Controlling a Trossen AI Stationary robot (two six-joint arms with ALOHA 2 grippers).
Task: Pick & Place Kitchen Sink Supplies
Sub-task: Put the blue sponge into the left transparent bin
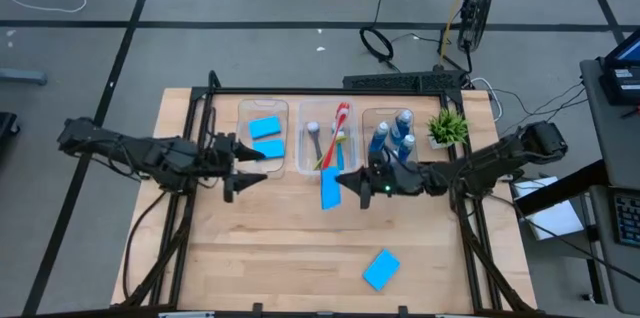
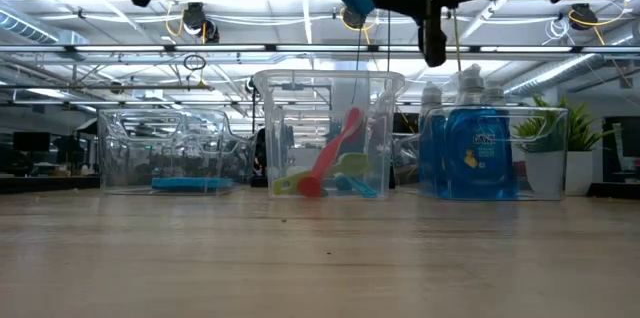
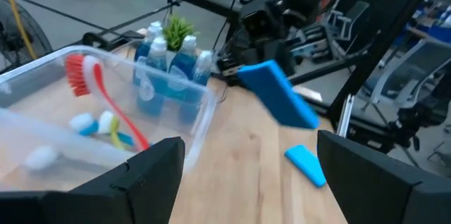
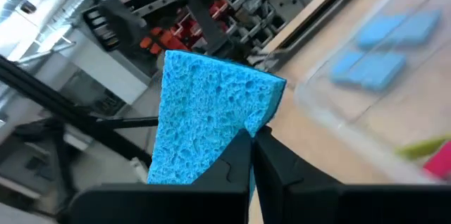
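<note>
A flat blue sponge (image 1: 330,191) hangs in the air in front of the middle bin, with my right gripper (image 1: 352,180) shut on it. Another blue sponge (image 1: 381,269) lies flat on the table near the front edge. Two more sponges (image 1: 266,136) lie in the left clear bin (image 1: 243,108). The middle bin (image 1: 303,163) holds the long-handled brushes (image 1: 335,133), and the right bin (image 1: 368,118) holds the blue bottles (image 1: 395,136). My left gripper (image 1: 255,163) hovers open in front of the left bin, with nothing between its fingers. My right gripper pinches the sponge between its two fingers at one end of its flat faces (image 4: 239,127). The fingers come level from the table's right side. The rest of the sponge (image 4: 204,111) sticks out past the fingertips, tilted on edge and lifted clear of the table.
A small green potted plant (image 1: 447,126) stands right of the bottle bin. The three bins stand in a row at the table's far side. Bare wood (image 1: 260,248) spreads between the grippers and the front edge, apart from the loose sponge.
</note>
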